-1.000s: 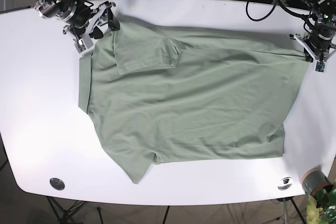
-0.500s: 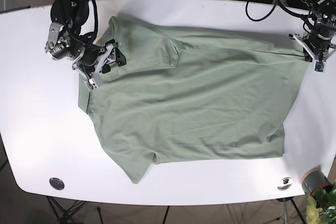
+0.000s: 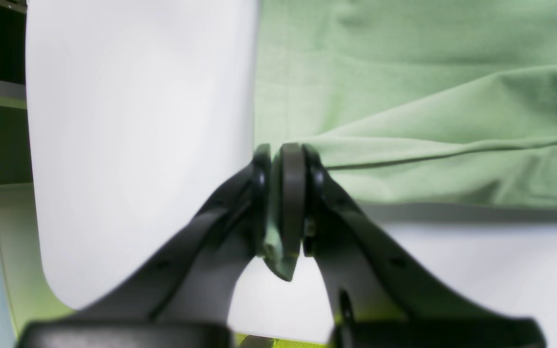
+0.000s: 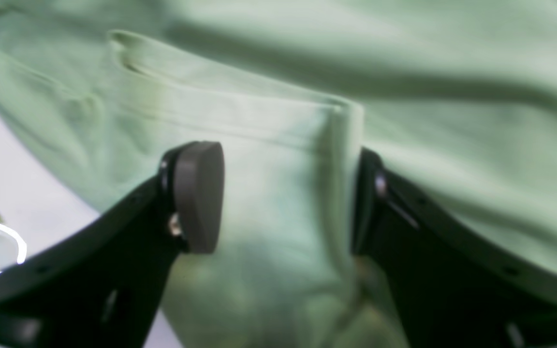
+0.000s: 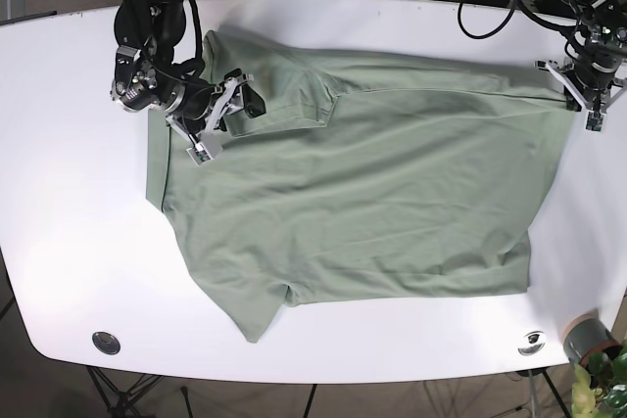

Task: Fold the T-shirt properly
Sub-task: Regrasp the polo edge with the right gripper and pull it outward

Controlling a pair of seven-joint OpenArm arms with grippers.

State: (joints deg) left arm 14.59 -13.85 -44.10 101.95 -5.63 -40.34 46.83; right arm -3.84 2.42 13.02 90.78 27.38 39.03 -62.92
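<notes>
The green T-shirt [image 5: 353,183] is spread out almost flat on the white table [image 5: 59,193]. One sleeve is already turned in over the chest near the top corner. The other sleeve sticks out at the bottom edge.

The left gripper [image 3: 285,193] is squeezed tight on a corner of the shirt's edge at the far side of the table. A small bit of green cloth is pinched between its pads, as seen in the left wrist view. A long ridge in the cloth is pulled up from that spot.

The right gripper [image 4: 283,198] is spread wide over the turned-in sleeve. One pad [image 4: 198,195] is seen on the cloth, and a fold of the sleeve is caught between the two sides, but nothing is pinched yet.

The step looks like the grab before a fold. The right jaws probably need to be closed on the sleeve fold next. Then both held parts can be lifted together and carried across the shirt. The cloth should be kept smooth so no bumps are made.
</notes>
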